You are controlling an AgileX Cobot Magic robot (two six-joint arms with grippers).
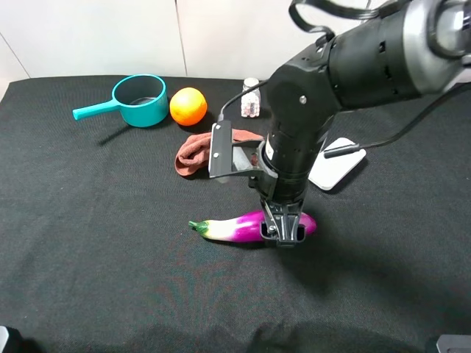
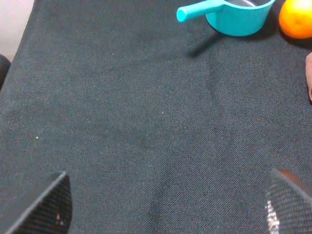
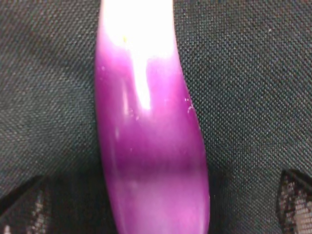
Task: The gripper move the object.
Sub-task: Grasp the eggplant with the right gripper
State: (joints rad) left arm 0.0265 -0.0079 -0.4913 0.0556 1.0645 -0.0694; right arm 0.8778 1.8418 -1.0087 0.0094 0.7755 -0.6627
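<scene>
A purple and white eggplant [image 1: 235,226] with a green stem lies on the black cloth near the middle of the table. My right gripper [image 1: 285,234] is down over its purple end. In the right wrist view the eggplant [image 3: 146,146] lies between the two dark fingertips [image 3: 24,204], which stand apart on either side without pressing it; the gripper [image 3: 156,209] is open. My left gripper [image 2: 165,209] is open and empty over bare cloth, with only its fingertips [image 2: 48,204] showing.
A teal saucepan [image 1: 140,101] and an orange [image 1: 188,106] sit at the back left. A brown rag [image 1: 195,154] lies behind the eggplant. A small bottle [image 1: 251,98] and a white flat device [image 1: 337,163] sit by the right arm.
</scene>
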